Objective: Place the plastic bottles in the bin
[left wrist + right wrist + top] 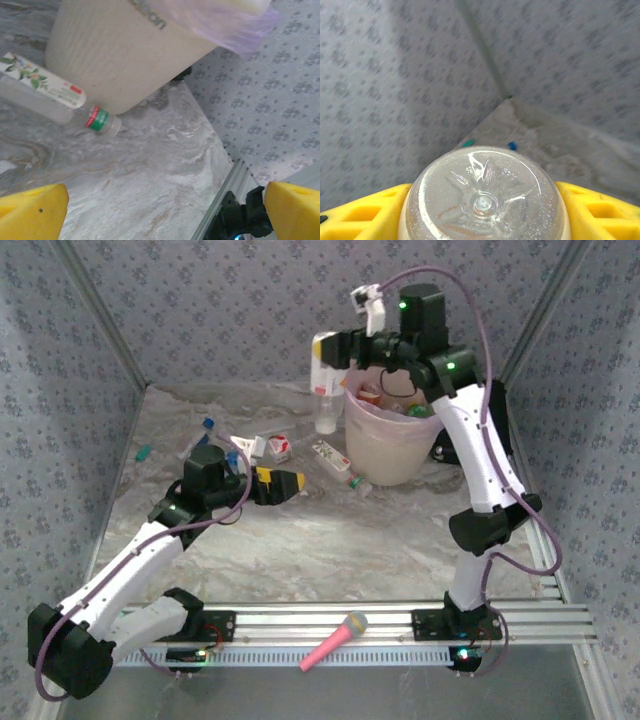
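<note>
Left arm [130, 565] and right arm [482, 455]: white link shells, black joint housings, green indicator lights [450, 366] lit at several joints. A purple cable [486, 350] runs along each arm (in loose loops). Left end effector [298, 481] and right end effector [330, 348] have yellow fingers [365, 215] with rectangular moulded recesses, and black bodies behind them.

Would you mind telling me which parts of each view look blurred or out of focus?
Top external view: evenly lit, fairly sharp, bin included. Left wrist view: the bin's wall and the lying bottle look soft. Right wrist view: the held bottle is crisp, the wallpaper behind blurred.
</note>
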Robot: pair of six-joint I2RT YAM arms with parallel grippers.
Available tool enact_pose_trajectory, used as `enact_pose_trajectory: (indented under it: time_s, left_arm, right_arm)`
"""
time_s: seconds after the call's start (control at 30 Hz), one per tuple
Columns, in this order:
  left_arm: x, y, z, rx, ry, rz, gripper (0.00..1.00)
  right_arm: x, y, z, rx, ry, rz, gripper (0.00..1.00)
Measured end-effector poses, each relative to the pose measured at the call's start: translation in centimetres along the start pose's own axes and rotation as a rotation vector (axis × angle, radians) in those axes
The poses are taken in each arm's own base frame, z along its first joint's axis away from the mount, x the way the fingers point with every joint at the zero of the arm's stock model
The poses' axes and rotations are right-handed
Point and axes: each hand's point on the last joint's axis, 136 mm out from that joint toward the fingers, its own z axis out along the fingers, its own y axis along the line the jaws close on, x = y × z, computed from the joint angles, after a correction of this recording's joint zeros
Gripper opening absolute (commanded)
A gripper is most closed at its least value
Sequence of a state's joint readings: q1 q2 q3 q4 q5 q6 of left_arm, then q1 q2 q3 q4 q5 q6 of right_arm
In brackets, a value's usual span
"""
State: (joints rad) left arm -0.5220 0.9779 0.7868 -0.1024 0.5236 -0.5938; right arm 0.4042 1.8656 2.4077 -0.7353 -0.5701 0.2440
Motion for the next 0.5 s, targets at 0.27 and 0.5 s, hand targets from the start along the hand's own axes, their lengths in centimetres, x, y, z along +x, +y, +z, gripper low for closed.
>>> enact_pose_trajectory:
  time_s: [0.27,0.5]
  left_arm:
    - [0.6,4.6,-0.8,-0.208,-0.003,-0.073,0.94]
    - [1.3,7.2,-1.7,-0.341,0.004,-0.110,0.94]
  right_arm:
    - [-4.8,-8.3,-4.5,0.304,-0.178,-0.011,0.30]
    - [-5.0,-13.5,-5.8,0.475,-0.196,-0.010,0.29]
